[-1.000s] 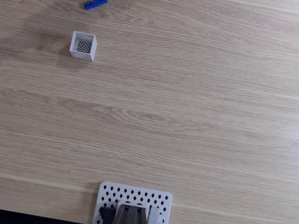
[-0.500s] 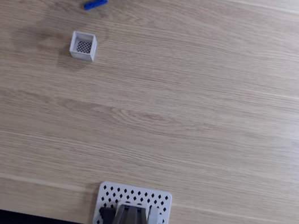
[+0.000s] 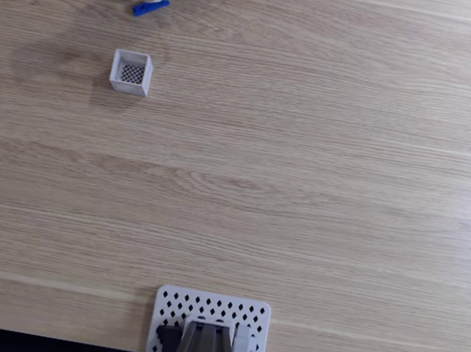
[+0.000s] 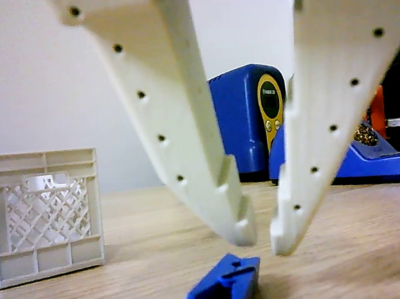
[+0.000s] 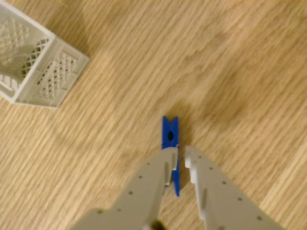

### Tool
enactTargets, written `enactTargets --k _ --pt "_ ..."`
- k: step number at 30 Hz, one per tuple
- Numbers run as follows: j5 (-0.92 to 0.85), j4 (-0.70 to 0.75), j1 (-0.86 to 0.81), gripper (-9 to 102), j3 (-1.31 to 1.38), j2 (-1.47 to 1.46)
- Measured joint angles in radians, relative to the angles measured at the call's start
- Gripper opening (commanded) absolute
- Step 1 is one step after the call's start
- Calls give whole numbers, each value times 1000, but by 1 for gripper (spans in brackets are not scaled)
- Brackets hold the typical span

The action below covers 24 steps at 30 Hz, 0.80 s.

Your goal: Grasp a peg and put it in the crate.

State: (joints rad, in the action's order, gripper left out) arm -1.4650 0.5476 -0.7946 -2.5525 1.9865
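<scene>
White crate (image 4: 41, 214) sits left of the peg (image 4: 222, 286) in the other view, well apart. Blue peg lies flat on the table (image 3: 326, 173). Gripper (image 4: 260, 240) hovers just above it, jaws slightly spread, gripping nothing.

One peg (image 5: 170, 135), one crate (image 3: 132, 72)

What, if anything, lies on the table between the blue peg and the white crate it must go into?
Nothing visible. In the fixed view, bare wooden table separates the peg from the crate; the gripper hovers just above the peg.
</scene>
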Motion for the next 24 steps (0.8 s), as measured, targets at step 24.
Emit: enactTargets --k 24 --pt "-5 -9 3 12 0 0"
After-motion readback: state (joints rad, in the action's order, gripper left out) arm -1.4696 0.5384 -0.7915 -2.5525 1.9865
